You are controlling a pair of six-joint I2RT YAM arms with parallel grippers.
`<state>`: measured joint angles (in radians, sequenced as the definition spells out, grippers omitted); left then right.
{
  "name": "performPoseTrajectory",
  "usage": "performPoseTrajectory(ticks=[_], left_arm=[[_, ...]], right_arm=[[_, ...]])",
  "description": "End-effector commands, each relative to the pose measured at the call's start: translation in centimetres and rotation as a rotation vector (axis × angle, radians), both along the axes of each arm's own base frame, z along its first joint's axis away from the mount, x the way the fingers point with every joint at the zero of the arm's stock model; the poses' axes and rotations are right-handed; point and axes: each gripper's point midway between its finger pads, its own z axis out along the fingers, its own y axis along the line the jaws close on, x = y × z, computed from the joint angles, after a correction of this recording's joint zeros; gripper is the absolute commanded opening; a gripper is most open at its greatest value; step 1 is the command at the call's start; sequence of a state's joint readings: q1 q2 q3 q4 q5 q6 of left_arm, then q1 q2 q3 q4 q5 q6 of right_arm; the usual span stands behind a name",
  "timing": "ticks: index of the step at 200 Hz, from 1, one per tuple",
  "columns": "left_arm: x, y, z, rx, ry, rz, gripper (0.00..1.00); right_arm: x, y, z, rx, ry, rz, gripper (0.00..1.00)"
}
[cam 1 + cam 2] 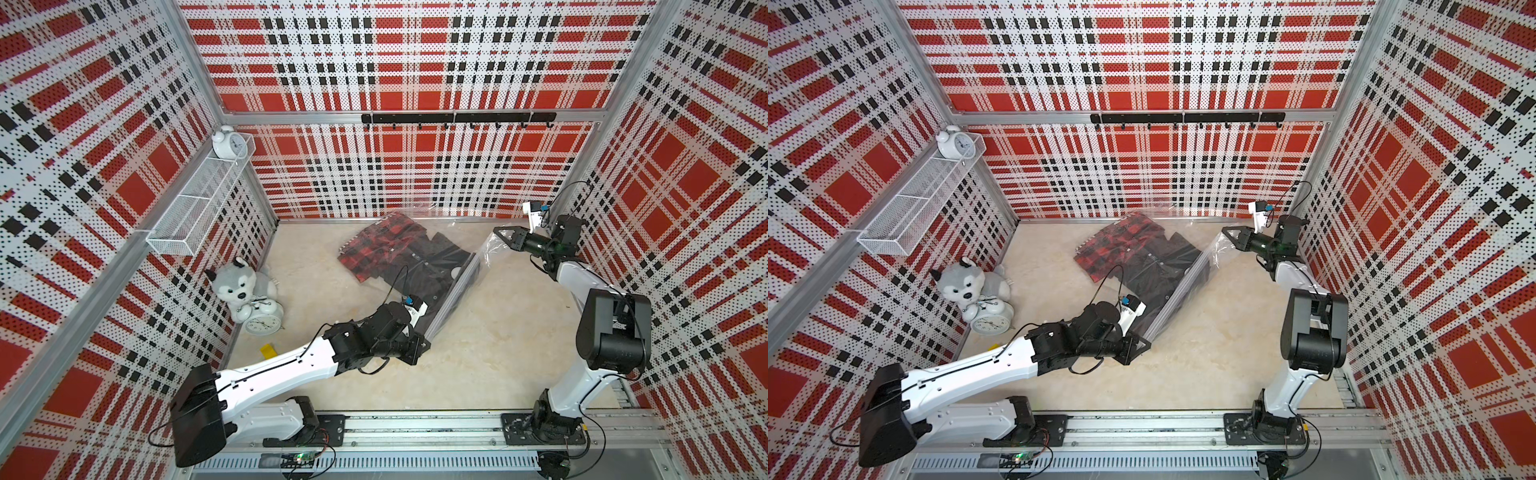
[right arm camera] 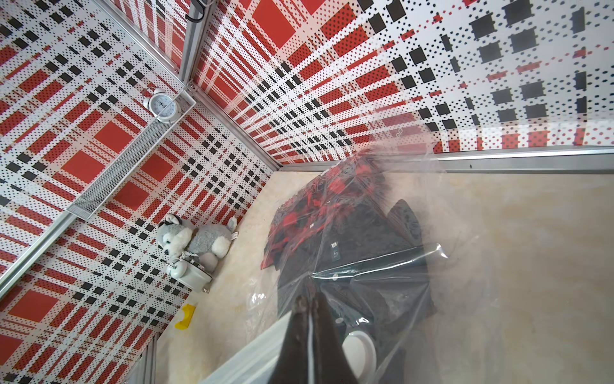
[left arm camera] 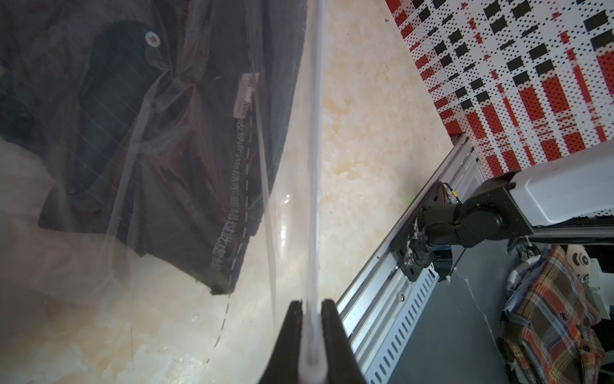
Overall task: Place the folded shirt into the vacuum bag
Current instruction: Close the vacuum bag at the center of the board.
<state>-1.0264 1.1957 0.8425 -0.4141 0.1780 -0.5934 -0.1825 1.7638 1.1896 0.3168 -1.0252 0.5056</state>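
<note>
The left end effector [image 3: 311, 304] is clenched on the white mouth strip of the vacuum bag [image 1: 455, 291], at the end of the strip nearer the arm bases. The strip runs straight out from between its jaws. The right end effector [image 2: 310, 299] is also closed, pinching the film at the bag's far mouth corner and holding that corner up off the worktop [image 1: 498, 353]. Between the two grips the bag mouth is drawn into a taut line.

The folded black shirt [image 1: 419, 270] lies inside the bag, seen through the film just behind the mouth strip. A red plaid shirt [image 1: 374, 245] lies deeper in the bag, toward its closed end, partly under the black one. The bag's white valve cap [image 2: 360, 349] sits close to the right grip.

The shirt looks to be in, so what remains is probably settling it and letting go. The risks:
- In the left wrist view the black shirt's edge crosses the bag's printed dashed line [image 3: 246, 173] toward the mouth. If the mouth drops or is tugged, cloth may slide out or foul the strip.
- Both pinches are thin and on slick plastic, so pulling the arms further apart could slip a grip or stretch the film.
- Uneven release could fold the mouth over the shirt.
</note>
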Motion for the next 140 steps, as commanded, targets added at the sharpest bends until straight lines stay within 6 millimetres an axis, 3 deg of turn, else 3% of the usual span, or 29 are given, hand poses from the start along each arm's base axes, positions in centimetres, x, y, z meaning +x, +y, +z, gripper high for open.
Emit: performPoseTrajectory(ticks=[1,8,25,29,32,62,87,110,140], left_arm=[[-4.8,2.0,-4.1,0.189,0.2,-0.11,0.0],[-4.2,1.1,-3.7,0.175,0.178,-0.111,0.0],[-2.9,-1.3,-3.0,0.127,0.144,-0.116,0.0],[-2.7,-1.8,-3.0,0.116,0.141,-0.121,0.0],[-2.6,-2.3,-2.9,0.105,0.139,-0.126,0.0],[-2.3,-6.3,-2.7,0.046,0.12,-0.187,0.0],[-3.0,-10.8,-2.5,-0.001,0.115,-0.275,0.0],[-3.1,-14.8,-3.2,-0.014,0.113,-0.335,0.0],[-1.0,-19.6,-4.1,-0.1,0.114,-0.326,0.0]], right_arm=[[3.2,-9.7,3.7,-0.076,-0.171,-0.413,0.25],[2.6,-9.7,3.5,-0.089,-0.157,-0.432,0.45],[1.2,-10.6,2.2,-0.171,-0.075,-0.507,0.72],[0.9,-10.8,2.0,-0.191,-0.055,-0.522,0.94],[0.6,-10.9,1.8,-0.205,-0.041,-0.529,0.99],[-3.0,-12.1,0.8,-0.328,0.06,-0.625,1.0],[-6.7,-12.6,0.4,-0.396,0.099,-0.691,1.0],[-9.7,-12.0,0.7,-0.379,0.087,-0.717,1.0],[-12.1,-11.6,0.1,-0.349,0.082,-0.747,1.0]])
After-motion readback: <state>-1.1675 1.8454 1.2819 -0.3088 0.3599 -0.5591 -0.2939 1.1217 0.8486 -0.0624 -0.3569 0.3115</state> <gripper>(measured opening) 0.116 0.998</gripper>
